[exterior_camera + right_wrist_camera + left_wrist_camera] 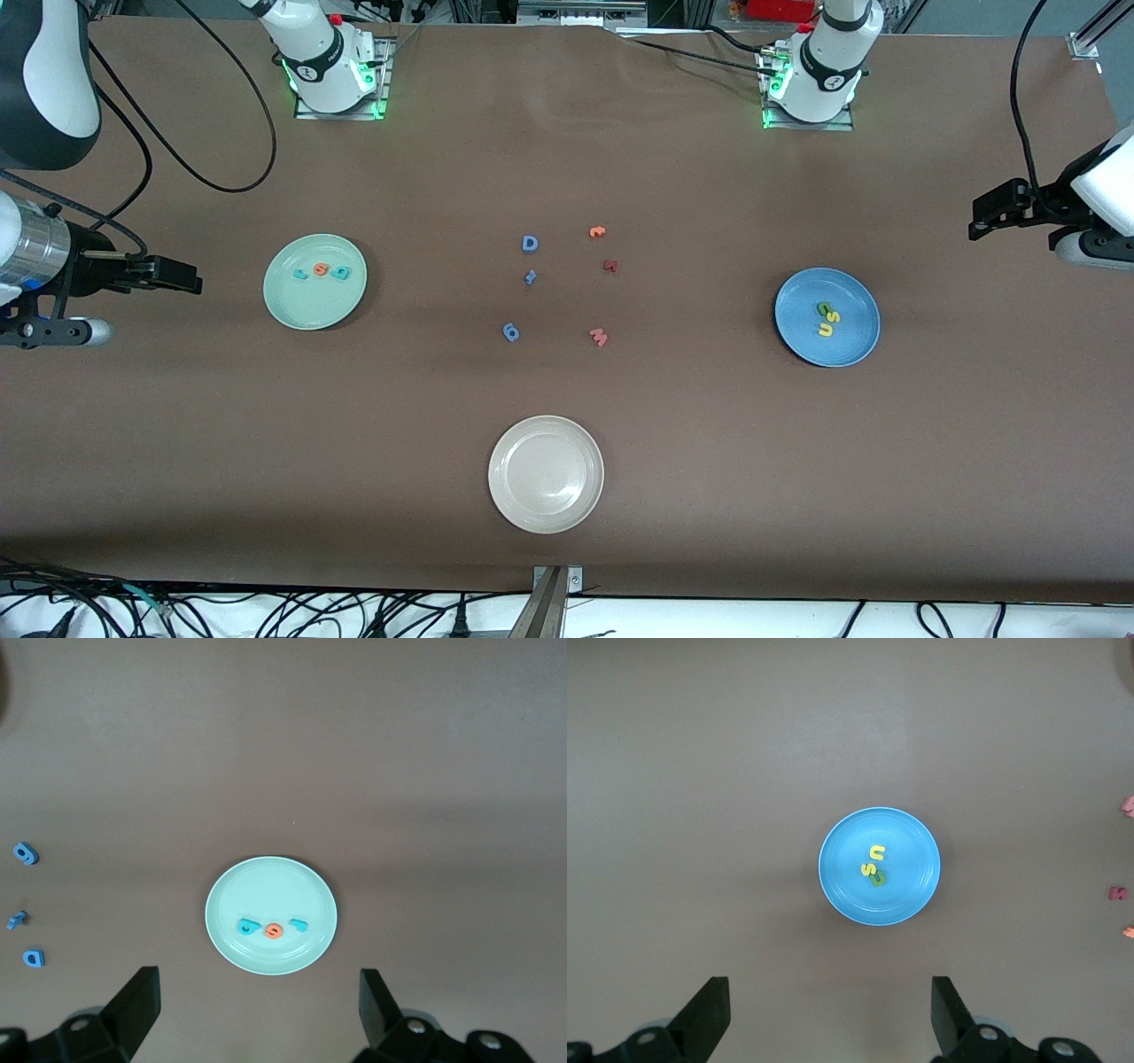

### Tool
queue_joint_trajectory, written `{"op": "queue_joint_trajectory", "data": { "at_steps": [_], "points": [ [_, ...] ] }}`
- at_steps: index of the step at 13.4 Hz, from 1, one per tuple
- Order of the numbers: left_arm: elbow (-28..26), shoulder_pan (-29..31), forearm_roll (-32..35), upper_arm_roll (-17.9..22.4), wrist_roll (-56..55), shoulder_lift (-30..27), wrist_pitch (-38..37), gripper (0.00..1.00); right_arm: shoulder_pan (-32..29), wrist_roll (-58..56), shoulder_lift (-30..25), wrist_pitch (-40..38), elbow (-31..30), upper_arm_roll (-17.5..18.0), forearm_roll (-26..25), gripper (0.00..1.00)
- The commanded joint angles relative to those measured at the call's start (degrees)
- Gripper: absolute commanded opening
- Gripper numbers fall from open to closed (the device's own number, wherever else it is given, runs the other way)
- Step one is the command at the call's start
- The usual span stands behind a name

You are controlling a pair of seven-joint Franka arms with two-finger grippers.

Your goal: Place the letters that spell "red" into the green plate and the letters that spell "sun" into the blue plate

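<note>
**Both words sorted, pincers drawn back to the table ends**

Brown cloth covered a wide table (673, 461), with the two arm bases standing along its edge farthest from the front camera. Toward the right arm's end lay the green plate (292, 310), holding the letters that spell "red" (320, 271): a teal letter, an orange one and another teal one, in a short row. Toward the left arm's end lay the blue plate (850, 350), holding the letters that spell "sun" (827, 319): two yellow letters and a green one, bunched close together and touching.

Between the plates, near the table's middle, sat six leftover letters: a blue capital D (530, 244), a small blue piece (531, 277), a blue rounded letter (511, 332), an orange letter (597, 232), a dark red letter (610, 265) and a pink w (599, 337). A whitish plate (546, 474) lay nearer the front camera, with nothing in it.

The right pincer (182, 275) hung at its end of the table, beside the green plate, fingers spread and holding nothing. The left pincer (988, 213) hung at the other end, past the blue plate, likewise spread and holding nothing. Both arms appeared to be waiting.

By the look of the plates, the task seemed complete. The main risk from here would have been needless further motion: a pincer dropping back toward a plate could nudge it or flick the light foam letters out, and a mistaken pick from the middle group, such as the capital D, would spoil a finished word.
</note>
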Motion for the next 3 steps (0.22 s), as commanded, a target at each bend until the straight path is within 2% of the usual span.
{"op": "queue_joint_trajectory", "data": {
  "at_steps": [1, 3],
  "points": [
    [0.01, 0.71, -1.15, -0.47, 1.4, 0.02, -0.43, 1.0, -0.39, -0.54, -1.74, 0.57, -1.77, 0.7, -1.4, 0.99],
    [0.09, 0.71, -1.15, -0.47, 1.41, 0.03, -0.43, 1.0, -0.31, -0.45, -1.65, 0.4, -1.77, 0.79, -1.05, 0.99]
  ]
}}
